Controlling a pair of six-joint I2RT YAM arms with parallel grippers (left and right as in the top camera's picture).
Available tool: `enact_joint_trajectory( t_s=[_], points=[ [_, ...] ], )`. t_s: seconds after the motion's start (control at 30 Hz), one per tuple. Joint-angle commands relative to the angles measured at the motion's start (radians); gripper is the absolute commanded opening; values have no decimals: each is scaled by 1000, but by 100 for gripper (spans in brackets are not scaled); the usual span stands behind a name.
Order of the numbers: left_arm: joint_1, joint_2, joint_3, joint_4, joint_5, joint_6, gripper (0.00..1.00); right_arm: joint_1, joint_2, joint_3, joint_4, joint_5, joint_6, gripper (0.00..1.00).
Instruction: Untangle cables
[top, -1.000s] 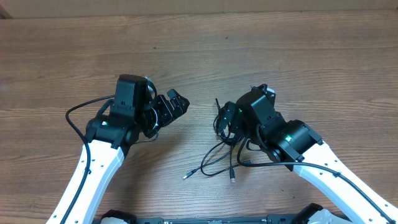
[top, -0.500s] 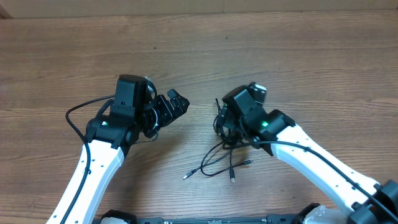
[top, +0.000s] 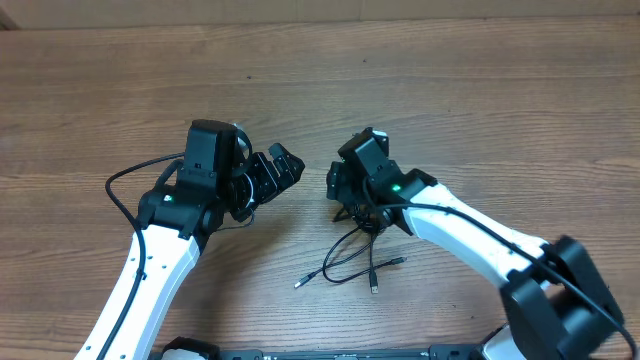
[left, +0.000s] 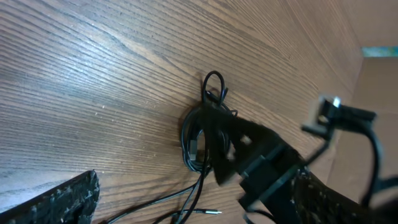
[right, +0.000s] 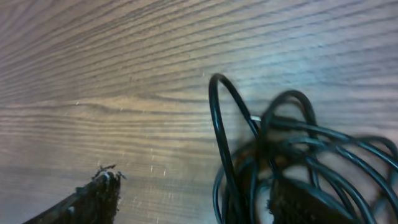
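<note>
The cables (top: 352, 258) are thin black cords. They lie bundled in loops under my right gripper (top: 345, 195), and loose ends with silvery plugs (top: 299, 284) trail toward the front edge. In the right wrist view the jaws of the right gripper (right: 199, 202) stand wide apart: one fingertip (right: 99, 193) rests over bare wood and the other sits among the cable loops (right: 292, 149). My left gripper (top: 275, 170) hangs open to the left of the bundle, apart from it. Its wrist view looks at the cable bundle (left: 198, 140), one upright loop (left: 213, 84) and the right arm's gripper (left: 255, 158) on it.
The wooden table (top: 470, 90) stretches all round. A thicker black wire (top: 125, 180) loops from the left arm. Cardboard (left: 376, 124) shows at the right edge of the left wrist view.
My right gripper has swung left and forward over the cable bundle, and its jaws have narrowed a little. The left arm has not moved. The loose cable ends lie as before.
</note>
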Motion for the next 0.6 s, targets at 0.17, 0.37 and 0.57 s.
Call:
enact_joint_trajectory(
  t_s=[0.17,0.37,0.57],
  points=[
    [-3,-18,10,1,-13,23,99,-3,112,9,23,1,-53,43],
    [-3,-18,10,1,-13,23,99,-5,99,55,3,-141,-53,4],
    [-3,-18,10,1,-13,23,99,-23,-8,141,-151,-198,-53,4]
  ],
)
